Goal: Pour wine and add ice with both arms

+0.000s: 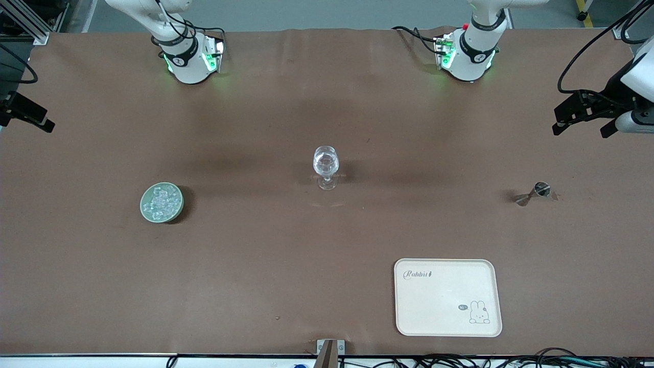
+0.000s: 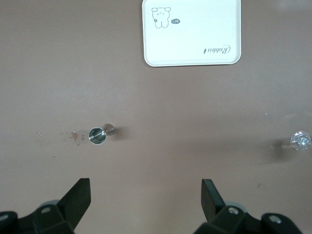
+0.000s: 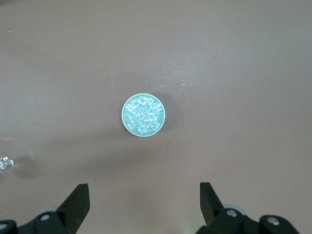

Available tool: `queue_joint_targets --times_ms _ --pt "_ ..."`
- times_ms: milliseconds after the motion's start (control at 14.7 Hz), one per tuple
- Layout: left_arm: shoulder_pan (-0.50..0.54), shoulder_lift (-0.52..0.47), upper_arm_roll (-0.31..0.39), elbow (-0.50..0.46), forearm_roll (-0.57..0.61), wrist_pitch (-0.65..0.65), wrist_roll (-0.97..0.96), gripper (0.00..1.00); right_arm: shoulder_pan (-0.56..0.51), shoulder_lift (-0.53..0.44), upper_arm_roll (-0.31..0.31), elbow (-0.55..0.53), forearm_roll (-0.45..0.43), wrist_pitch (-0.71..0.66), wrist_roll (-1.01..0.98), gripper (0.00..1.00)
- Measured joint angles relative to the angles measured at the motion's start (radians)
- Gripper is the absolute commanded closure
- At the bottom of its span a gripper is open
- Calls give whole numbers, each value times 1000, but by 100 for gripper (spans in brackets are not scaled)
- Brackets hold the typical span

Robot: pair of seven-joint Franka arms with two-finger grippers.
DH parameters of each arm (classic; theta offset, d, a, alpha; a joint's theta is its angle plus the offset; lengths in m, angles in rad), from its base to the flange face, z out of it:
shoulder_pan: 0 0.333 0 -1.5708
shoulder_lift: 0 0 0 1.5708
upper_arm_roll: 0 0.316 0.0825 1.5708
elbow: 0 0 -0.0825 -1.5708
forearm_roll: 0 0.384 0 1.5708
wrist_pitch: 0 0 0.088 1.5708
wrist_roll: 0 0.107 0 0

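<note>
A clear stemmed glass [image 1: 325, 168] stands at the table's middle. The small shiny metal jigger [image 1: 536, 191] [image 2: 98, 135] stands toward the left arm's end; I cannot make out any wine in it. Ice cubes [image 1: 162, 202] [image 3: 143, 115] lie piled in a pale green round dish [image 1: 145, 210] [image 3: 126, 123] toward the right arm's end. My left gripper [image 1: 582, 125] [image 2: 146, 187] hangs open and empty over the table's end, apart from the jigger. My right gripper [image 1: 30, 115] [image 3: 145, 192] hangs open and empty over the other end, apart from the dish.
A cream tray [image 1: 447, 327] [image 2: 192, 60] with a rabbit drawing lies near the front edge, nearer to the front camera than the jigger. Small wet spots [image 2: 73, 134] mark the brown cover beside the jigger. The glass shows at the edge of both wrist views.
</note>
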Motion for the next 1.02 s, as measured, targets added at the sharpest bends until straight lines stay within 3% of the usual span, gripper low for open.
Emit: queue_joint_targets --times_ms 614,818,1023 --pt "0 6 6 -3 0 -28 -5 0 14 14 2 -8 0 12 0 0" --pt "-3 22 68 -4 0 -30 -38 0 36 57 4 -45 0 60 0 0" --pt "-6 69 186 -4 -45 -30 -42 0 41 95 3 -127 0 166 0 0"
